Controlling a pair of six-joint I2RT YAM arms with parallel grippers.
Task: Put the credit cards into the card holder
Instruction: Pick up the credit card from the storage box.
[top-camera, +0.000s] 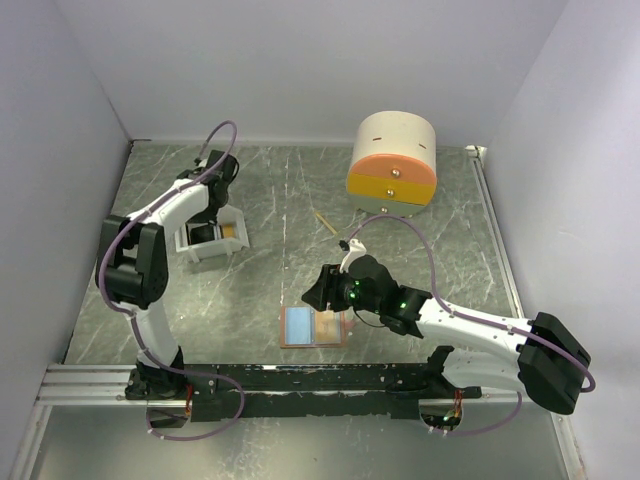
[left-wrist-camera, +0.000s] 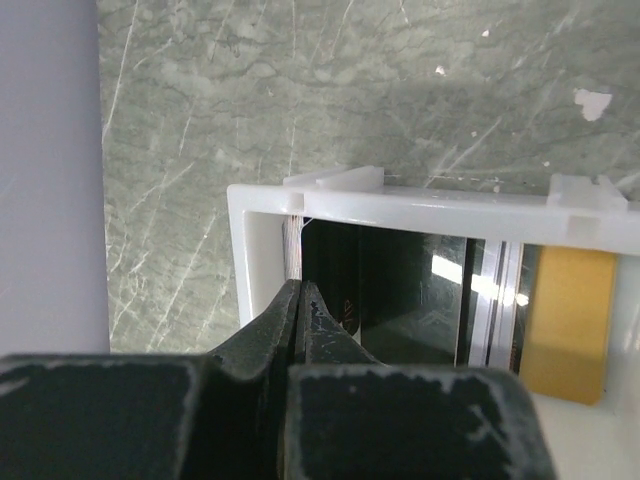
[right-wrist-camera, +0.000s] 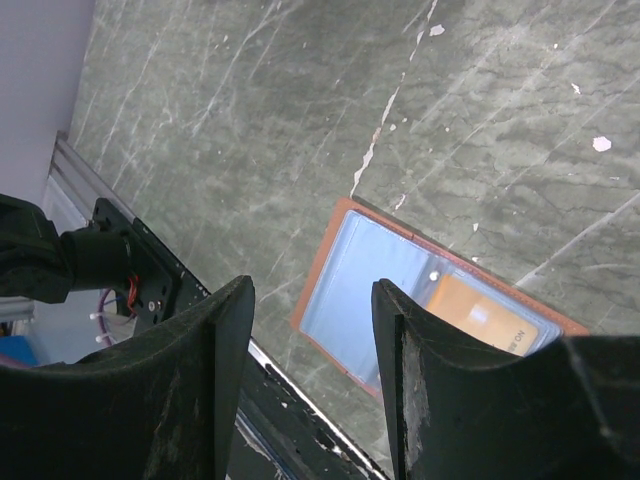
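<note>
Left hand (left-wrist-camera: 300, 287) pressed together in one white tray (left-wrist-camera: 250, 262): one gold card (left-wrist-camera: 568, 320), dark cards (left-wrist-camera: 400, 300) uncounted. Right hand (right-wrist-camera: 312, 292) spread above one open card holder (right-wrist-camera: 375, 285).

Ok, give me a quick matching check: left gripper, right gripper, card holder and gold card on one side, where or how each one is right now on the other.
Things:
1. left gripper
2. right gripper
3. card holder
4. gold card

States:
A. lying open, blue face up
B. shut, tips inside the white tray
C. resting in the tray, not gripped
D. open, holding nothing

Pairs: 1-B, 2-D, 3-A, 4-C
</note>
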